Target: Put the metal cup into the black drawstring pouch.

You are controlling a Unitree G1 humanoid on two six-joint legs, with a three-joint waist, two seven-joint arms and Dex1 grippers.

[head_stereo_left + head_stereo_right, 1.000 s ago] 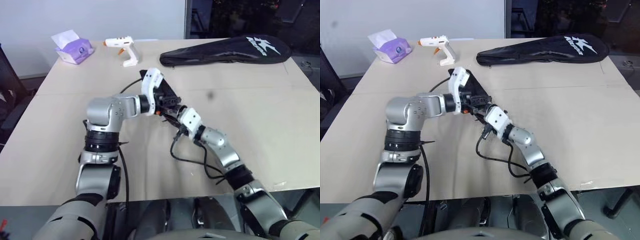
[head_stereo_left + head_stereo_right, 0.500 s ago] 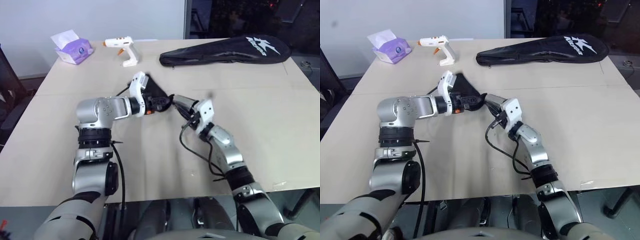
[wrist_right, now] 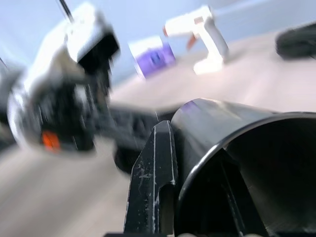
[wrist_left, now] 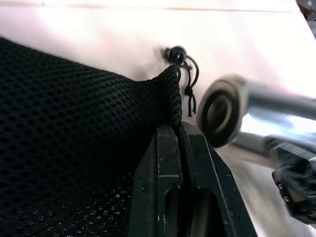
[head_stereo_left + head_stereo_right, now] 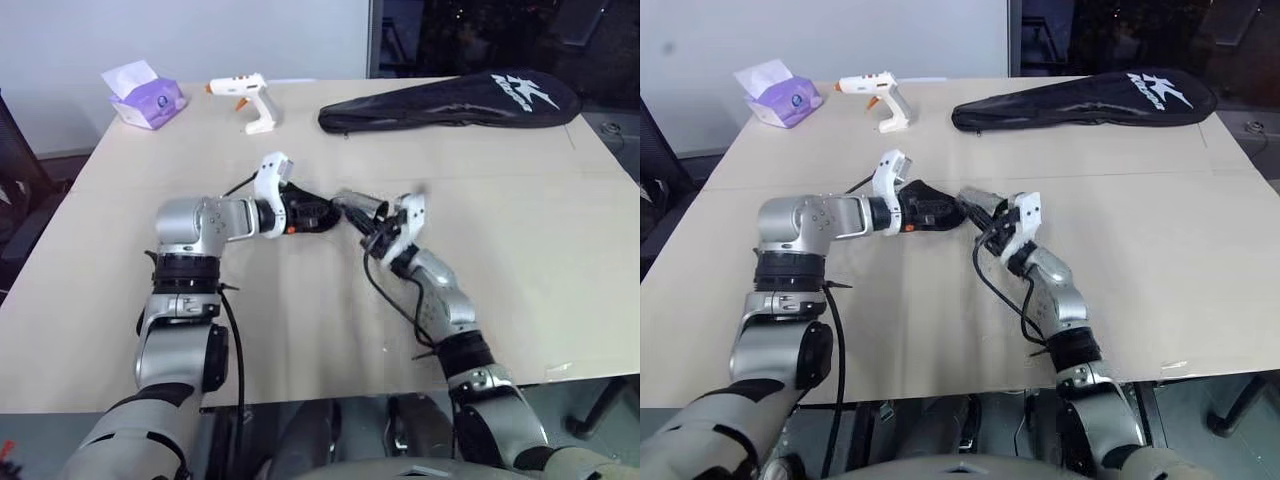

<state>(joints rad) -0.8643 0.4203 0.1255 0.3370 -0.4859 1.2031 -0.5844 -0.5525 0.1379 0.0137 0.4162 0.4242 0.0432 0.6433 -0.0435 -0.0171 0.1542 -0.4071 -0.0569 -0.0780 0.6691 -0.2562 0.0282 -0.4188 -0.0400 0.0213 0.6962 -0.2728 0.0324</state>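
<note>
Pouch: the left gripper (image 4: 181, 148) is pinching the rim of the black drawstring pouch (image 5: 930, 207), jaws clamped tight on the mesh, above the bench (image 5: 1160, 250).
Cup: the right gripper (image 3: 197, 163) is gripping the metal cup (image 5: 357, 209) by its rim, base aimed at the pouch, just beside its mouth.
Progress: both are grasped and nearly lined up; the cup is not yet inside.
Left: opening the mouth, inserting.

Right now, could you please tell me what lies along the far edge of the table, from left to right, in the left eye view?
Purple tissue box with white tissue → white glue gun with orange tip → long black racket bag with white lettering.
</note>
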